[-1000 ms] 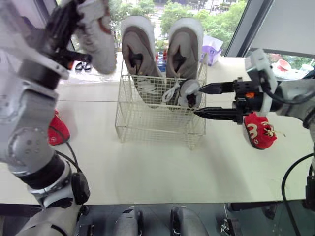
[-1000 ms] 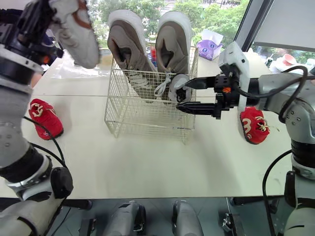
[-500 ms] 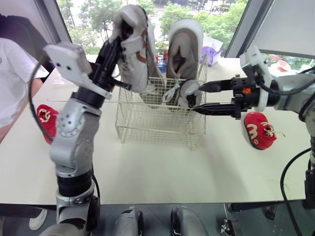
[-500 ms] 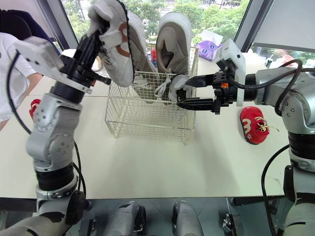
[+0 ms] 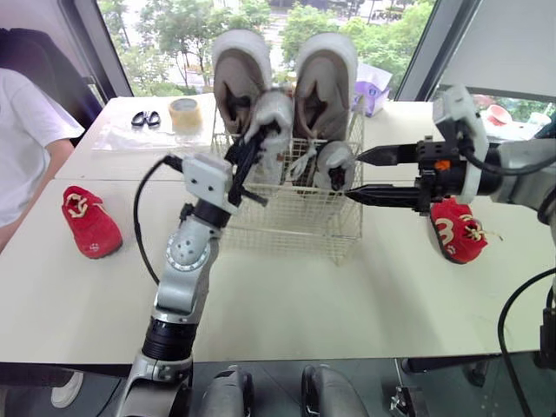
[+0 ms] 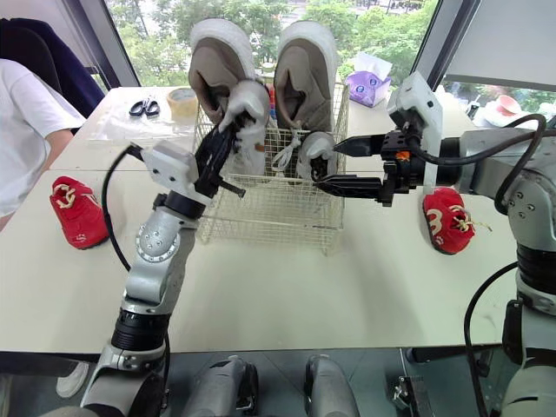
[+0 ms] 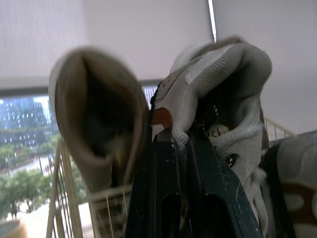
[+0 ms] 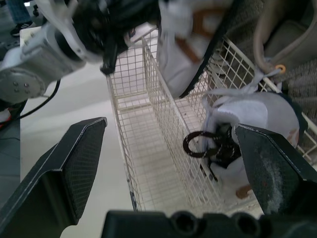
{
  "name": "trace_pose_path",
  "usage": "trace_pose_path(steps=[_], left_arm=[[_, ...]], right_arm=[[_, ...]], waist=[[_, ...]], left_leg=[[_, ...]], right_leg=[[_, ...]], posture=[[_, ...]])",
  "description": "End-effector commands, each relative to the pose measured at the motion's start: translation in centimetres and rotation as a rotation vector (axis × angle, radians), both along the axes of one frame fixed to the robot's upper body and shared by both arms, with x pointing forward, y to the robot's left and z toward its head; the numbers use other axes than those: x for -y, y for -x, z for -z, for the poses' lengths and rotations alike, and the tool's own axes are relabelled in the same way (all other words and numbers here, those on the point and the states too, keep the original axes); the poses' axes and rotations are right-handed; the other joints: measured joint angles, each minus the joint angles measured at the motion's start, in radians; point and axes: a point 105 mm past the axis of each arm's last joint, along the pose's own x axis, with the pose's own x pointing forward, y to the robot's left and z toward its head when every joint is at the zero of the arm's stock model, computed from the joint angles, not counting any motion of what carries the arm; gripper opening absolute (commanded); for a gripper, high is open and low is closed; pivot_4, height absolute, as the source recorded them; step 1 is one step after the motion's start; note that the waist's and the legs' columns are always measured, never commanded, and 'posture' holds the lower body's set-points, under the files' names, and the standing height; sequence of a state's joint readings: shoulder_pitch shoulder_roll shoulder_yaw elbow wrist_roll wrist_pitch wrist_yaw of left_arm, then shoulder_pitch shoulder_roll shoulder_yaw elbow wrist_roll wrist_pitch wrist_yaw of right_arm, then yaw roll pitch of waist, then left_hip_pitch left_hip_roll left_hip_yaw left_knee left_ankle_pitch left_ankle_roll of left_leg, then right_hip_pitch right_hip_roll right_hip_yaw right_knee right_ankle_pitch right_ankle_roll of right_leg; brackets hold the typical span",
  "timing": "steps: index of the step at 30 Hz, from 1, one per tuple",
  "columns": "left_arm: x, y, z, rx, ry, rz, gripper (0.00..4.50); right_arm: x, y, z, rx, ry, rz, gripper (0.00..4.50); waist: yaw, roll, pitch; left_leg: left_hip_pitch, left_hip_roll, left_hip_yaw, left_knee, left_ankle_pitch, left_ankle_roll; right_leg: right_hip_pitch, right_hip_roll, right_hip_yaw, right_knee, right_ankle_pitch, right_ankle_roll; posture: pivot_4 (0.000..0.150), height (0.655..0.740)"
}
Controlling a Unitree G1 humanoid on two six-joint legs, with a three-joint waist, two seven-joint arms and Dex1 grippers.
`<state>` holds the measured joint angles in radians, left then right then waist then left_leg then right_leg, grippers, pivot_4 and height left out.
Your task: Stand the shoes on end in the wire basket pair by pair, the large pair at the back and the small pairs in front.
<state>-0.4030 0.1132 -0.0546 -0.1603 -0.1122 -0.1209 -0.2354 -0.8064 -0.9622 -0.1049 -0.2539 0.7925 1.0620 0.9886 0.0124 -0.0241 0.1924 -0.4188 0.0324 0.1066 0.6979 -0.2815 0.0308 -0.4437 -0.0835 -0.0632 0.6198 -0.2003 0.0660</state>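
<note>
White small shoe (image 5: 273, 117) is clamped in the left gripper (image 5: 252, 148) above the wire basket (image 5: 287, 221), left half. Right gripper (image 5: 354, 176) stands wide apart at the basket's right edge.

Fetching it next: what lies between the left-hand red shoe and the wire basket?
Bare table between red shoe and wire basket, in the left eye view; the left arm passes above it.

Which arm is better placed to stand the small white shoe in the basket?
Left. The left gripper is shut on the small white shoe, at the top of the wire basket. The right gripper is open beside it.
</note>
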Motion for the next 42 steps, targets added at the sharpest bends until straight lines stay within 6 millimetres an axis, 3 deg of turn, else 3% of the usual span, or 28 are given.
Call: trace_pose_path(steps=[1, 8, 12, 18, 25, 29, 31, 36, 42], left_arm=[[-0.8, 0.8, -0.9, 0.045, 0.03, -0.02, 0.02], [-2.0, 0.4, -0.6, -0.062, 0.076, -0.026, 0.02], [-2.4, 1.3, -1.0, -0.099, 0.086, 0.017, 1.44], [-2.8, 3.0, -0.9, -0.176, 0.01, 0.093, 4.44], [-5.6, 5.3, -3.4, -0.27, -0.041, 0.195, 4.44], [-7.2, 6.6, -4.5, -0.38, -0.016, 0.379, 4.44], [-7.1, 6.9, -4.0, -0.436, -0.033, 0.434, 4.44], [-4.1, 7.8, -1.5, -0.569, -0.138, 0.589, 4.44], [-1.4, 8.5, -0.2, -0.625, -0.223, 0.778, 4.44]], right_arm=[[0.4, 0.5, -1.2, 0.061, -0.003, 0.002, 4.5], [0.3, 0.2, -1.0, 0.056, -0.004, -0.008, 4.5], [0.2, 0.2, -0.5, 0.046, 0.002, -0.018, 4.5], [0.2, 0.2, 0.1, 0.028, 0.001, -0.016, 4.5], [2.0, -0.1, -0.3, 0.028, -0.07, 0.064, 4.5], [5.4, -0.9, -1.5, 0.056, -0.238, 0.229, 4.5], [7.3, -1.2, -1.2, 0.068, -0.26, 0.328, 4.5], [13.9, -1.4, 1.2, 0.194, -0.26, 0.731, 4.5], [15.6, 1.8, 5.9, 0.242, -0.239, 0.972, 4.5]], waist=[[0.0, 0.0, 0.0], [0.0, 0.0, 0.0], [0.0, 0.0, 0.0], [-0.001, 0.0, 0.0], [0.0, 0.001, 0.0], [0.001, 0.001, 0.001], [0.003, 0.001, 0.0], [0.004, 0.001, 0.0], [-0.003, 0.006, -0.001]], left_leg=[[0.0, 0.0, 0.0, 0.0, 0.0, 0.0], [-0.001, 0.0, 0.0, 0.0, 0.0, 0.0], [-0.001, 0.0, 0.0, 0.0, 0.0, 0.001], [-0.001, 0.0, -0.001, 0.0, 0.0, 0.001], [-0.002, 0.0, -0.001, 0.0, 0.0, 0.001], [-0.002, 0.0, -0.002, 0.0, 0.0, 0.0], [-0.002, 0.0, -0.002, 0.0, 0.0, 0.0], [-0.002, -0.001, -0.001, 0.0, 0.0, 0.0], [-0.001, 0.0, -0.001, -0.001, 0.001, -0.002]], right_leg=[[0.0, 0.0, 0.0, 0.0, 0.0, 0.0], [0.0, 0.0, -0.001, -0.001, 0.0, 0.0], [0.0, 0.0, -0.001, -0.001, 0.0, 0.0], [0.0, 0.0, -0.001, -0.002, 0.0, 0.0], [0.0, 0.0, -0.001, -0.002, 0.0, -0.001], [0.0, 0.0, -0.002, -0.002, 0.0, -0.001], [0.0, 0.0, -0.002, -0.003, -0.001, 0.0], [0.002, 0.0, -0.001, -0.005, -0.001, 0.0], [0.001, 0.003, -0.001, -0.003, -0.001, 0.001]], posture=[[0.15, 0.74], [0.15, 0.74], [0.15, 0.74], [0.15, 0.74], [0.15, 0.74], [0.15, 0.74], [0.15, 0.74], [0.15, 0.74], [0.15, 0.74]])
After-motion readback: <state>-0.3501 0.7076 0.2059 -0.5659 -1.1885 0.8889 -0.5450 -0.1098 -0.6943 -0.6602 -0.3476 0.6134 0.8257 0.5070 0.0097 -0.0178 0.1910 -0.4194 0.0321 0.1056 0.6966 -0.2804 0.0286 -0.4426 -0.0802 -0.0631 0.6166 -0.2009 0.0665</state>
